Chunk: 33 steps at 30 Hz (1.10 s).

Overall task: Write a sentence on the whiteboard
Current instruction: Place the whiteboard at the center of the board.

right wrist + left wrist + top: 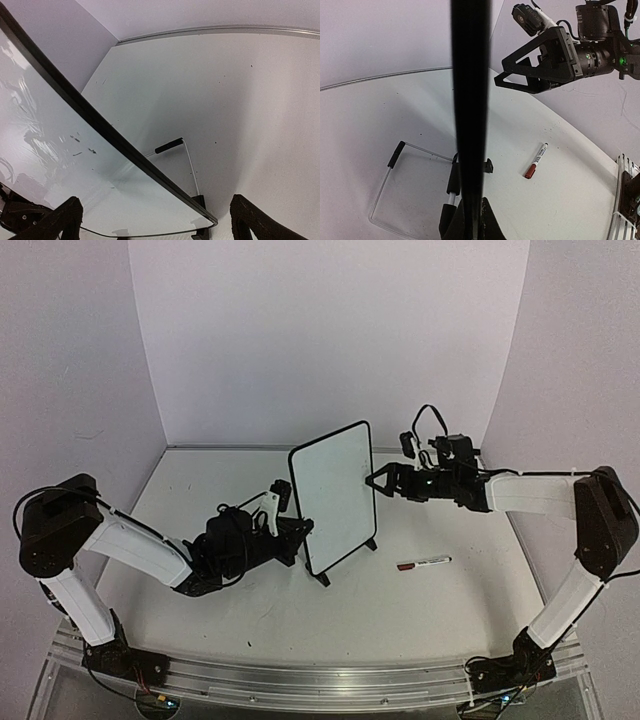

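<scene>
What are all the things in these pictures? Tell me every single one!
whiteboard: one, white with a thin black frame, standing upright in the middle of the table
marks: a few, dark, on the whiteboard, too small to read
marker: one, white with a red cap, lying on the table to the right of the whiteboard
table: one, white, under everything
left end effector: one, black, shut on the whiteboard's lower left edge
right end effector: one, black, open, at the whiteboard's right edge
</scene>
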Available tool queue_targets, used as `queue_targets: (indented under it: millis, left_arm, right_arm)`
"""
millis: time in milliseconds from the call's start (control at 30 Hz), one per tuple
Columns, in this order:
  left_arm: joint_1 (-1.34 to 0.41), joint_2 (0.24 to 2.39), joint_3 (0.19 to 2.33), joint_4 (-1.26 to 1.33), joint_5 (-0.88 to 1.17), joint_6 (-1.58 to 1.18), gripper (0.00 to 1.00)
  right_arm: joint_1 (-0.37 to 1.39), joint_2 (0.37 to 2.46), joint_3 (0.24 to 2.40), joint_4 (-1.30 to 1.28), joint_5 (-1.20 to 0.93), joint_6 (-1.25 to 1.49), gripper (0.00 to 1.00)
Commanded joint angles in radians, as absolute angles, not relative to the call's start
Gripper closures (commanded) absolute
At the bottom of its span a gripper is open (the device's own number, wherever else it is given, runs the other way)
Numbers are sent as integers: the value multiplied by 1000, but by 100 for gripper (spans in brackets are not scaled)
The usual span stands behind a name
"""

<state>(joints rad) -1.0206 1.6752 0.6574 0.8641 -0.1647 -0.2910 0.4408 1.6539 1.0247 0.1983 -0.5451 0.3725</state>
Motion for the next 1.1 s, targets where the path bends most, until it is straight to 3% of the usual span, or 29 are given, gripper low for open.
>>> queue_targets:
  millis: [0, 600, 1067]
  left_arm:
    - [-1016, 1674, 640, 828, -218, -293, 98]
    - [-1016, 1675, 603, 786, -216, -332, 86]
    - [-1017, 1617, 565, 733, -255, -354, 60]
  right_arm:
    - [436, 1603, 1003, 239, -519, 380, 2]
    - [436, 1584, 942, 268, -525, 396, 2]
    - [437, 1559, 818, 226, -515, 326, 5]
